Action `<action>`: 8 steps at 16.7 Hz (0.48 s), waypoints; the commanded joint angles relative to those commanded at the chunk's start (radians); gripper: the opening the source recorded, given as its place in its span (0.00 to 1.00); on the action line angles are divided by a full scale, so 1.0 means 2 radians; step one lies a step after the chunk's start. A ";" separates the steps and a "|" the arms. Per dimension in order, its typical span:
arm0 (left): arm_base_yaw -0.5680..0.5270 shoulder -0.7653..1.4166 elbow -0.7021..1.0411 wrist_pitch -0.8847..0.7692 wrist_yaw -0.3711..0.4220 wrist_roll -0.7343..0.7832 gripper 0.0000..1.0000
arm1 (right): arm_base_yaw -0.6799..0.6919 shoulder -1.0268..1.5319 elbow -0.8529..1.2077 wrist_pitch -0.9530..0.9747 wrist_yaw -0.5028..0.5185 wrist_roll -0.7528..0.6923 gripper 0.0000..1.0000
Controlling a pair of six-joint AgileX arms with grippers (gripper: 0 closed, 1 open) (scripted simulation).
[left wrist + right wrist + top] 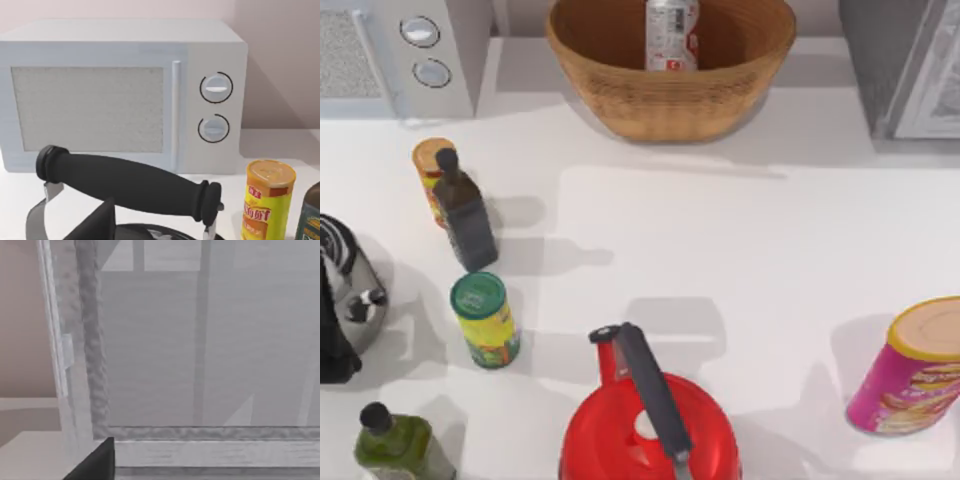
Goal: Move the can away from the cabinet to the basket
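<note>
One big cabinet point(905, 65) sits far right. Left of it, the wide basket point(670, 95) already holds the can point(672, 35), standing upright, well apart from the cabinet. I cannot tell if either claw is apart or together.

Bright, even light across white worktop point(740, 260). Soft grey shadows fall right of and behind red kettle point(650, 425), dark bottle, left of and behind pink tube point(910, 370). Basket point(670, 95) interior shaded. No harsh glare. Edges soft, slightly blurred, in right wrist view.
</note>
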 joint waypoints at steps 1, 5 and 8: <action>0.000 0.000 0.000 0.000 0.000 0.000 1.00 | -0.017 0.026 0.006 0.019 -0.017 0.001 1.00; 0.000 0.000 0.000 0.000 0.000 0.000 1.00 | -0.085 0.124 0.029 0.098 -0.083 0.002 1.00; 0.000 0.000 0.000 0.000 0.000 0.000 1.00 | -0.135 0.207 0.048 0.159 -0.131 0.002 1.00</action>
